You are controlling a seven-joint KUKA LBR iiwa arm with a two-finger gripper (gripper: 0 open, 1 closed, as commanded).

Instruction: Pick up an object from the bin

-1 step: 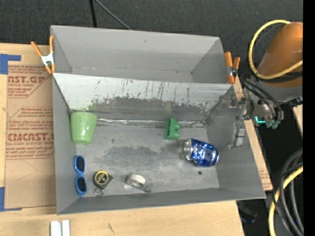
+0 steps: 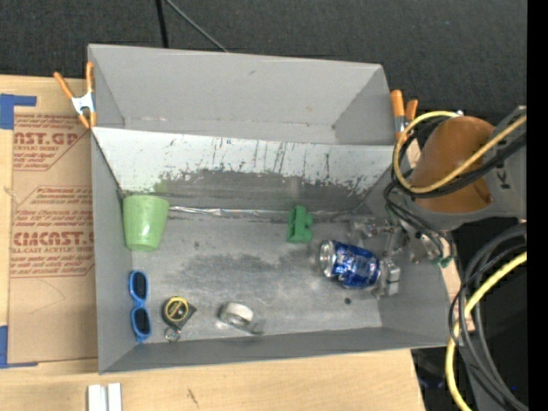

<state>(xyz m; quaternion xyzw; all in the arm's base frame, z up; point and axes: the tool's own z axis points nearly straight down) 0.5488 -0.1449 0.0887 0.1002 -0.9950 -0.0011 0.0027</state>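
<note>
One each: cup, can, green block, sunglasses, black-yellow disc, silver ring.

arm cut off at right edge; gripper detail too small to tell beside crushed blue can

The arm reaches leftward, its tool seemingly lowered.

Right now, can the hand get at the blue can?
Probably yes. The hand is right beside the can at the right side of the bin, nothing between them; the small green block lies clear to the can's left.
</note>
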